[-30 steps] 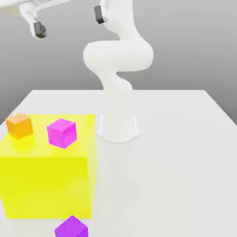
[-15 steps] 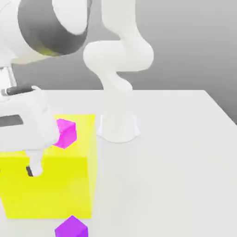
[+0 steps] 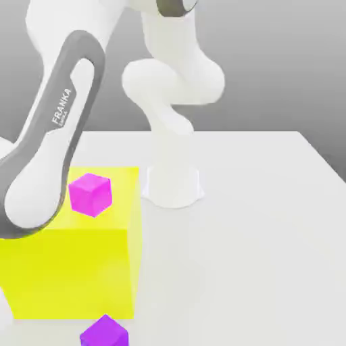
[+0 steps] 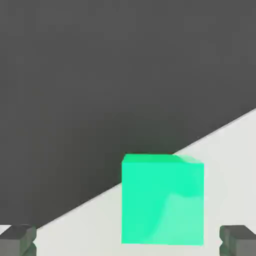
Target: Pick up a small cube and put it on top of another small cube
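Claw wide, astride the teal-green cube; "FRANKA" on the arm

Teal-green cube: small, plain faces, sitting flat and upright on the white table, close to the table's edge with dark floor beyond it. One broad face toward the hand camera, a side face just visible. Nothing stacked on it, nothing touching it.

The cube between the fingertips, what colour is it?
Teal-green cube, clearest in the hand view.
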You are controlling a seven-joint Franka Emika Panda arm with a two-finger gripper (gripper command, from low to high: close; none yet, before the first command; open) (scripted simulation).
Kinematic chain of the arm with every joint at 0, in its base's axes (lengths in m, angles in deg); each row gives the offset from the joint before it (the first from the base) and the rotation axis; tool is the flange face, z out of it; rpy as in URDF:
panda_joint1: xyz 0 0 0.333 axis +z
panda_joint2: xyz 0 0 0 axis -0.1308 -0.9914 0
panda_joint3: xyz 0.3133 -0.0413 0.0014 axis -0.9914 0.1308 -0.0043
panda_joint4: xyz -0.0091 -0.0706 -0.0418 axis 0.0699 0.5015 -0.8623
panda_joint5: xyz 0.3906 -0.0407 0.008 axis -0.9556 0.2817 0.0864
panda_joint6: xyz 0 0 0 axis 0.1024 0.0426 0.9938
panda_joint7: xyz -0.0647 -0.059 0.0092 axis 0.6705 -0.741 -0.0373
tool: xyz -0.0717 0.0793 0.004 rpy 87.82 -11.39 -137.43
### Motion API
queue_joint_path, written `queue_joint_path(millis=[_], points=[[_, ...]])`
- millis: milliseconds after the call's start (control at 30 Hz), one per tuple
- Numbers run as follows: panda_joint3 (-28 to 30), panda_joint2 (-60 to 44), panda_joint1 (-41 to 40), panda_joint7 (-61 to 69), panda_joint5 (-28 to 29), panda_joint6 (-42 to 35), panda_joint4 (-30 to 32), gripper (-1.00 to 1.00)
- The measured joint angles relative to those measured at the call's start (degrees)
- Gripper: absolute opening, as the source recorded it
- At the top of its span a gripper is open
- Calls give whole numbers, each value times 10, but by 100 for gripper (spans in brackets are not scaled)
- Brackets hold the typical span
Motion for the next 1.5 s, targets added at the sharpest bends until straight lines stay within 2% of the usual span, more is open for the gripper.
queue_joint_path(millis=[33,67,267,333,433,600,767,900,1067,1200,1500], points=[[-10,-22,-9,5,-8,16,-6,0],[-18,-40,-15,10,-16,28,-11,-100],[-21,-47,-18,15,-25,30,-13,-100],[-8,-25,-7,8,-12,16,-7,-100],[4,25,8,6,5,-35,-3,-100],[-4,83,3,-13,-27,-129,6,-100],[13,149,7,-73,-40,-197,35,-100],[31,214,16,-137,-25,-239,63,-100],[46,311,24,-240,30,-274,102,-100],[47,386,14,-347,91,-274,145,-100],[-15,553,-57,-620,258,-271,242,-100]])
